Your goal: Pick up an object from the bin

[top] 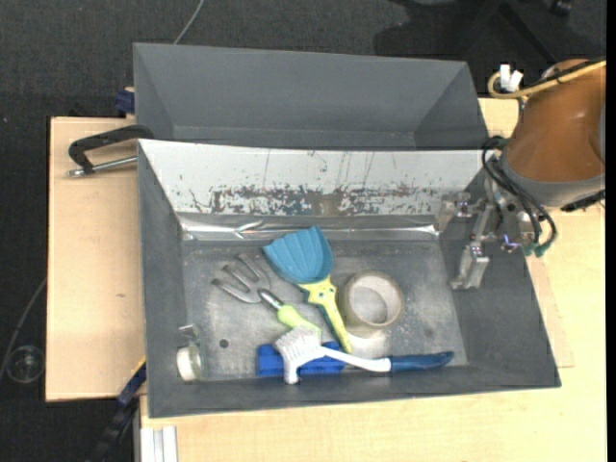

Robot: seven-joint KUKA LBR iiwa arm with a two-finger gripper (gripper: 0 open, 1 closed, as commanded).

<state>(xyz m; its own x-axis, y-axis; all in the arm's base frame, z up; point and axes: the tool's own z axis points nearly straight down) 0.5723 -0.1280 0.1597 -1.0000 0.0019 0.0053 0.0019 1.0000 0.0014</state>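
Note:
My gripper [469, 268] hangs above the bin's right slope, near the right wall, with nothing seen in it. Nearest to it, a short way to the left on the bin floor, lies a roll of clear tape [372, 302]. Left of the roll lies a blue shell-shaped scoop [299, 256] with a yellow handle pointing toward the front. A white brush with a blue handle [332, 360] lies along the front wall, just below the tape roll.
A grey hand fork [243, 280] with a green grip lies left of the scoop. A small pale capped thing [188, 362] sits in the front left corner. The bin's walls slope steeply on all sides.

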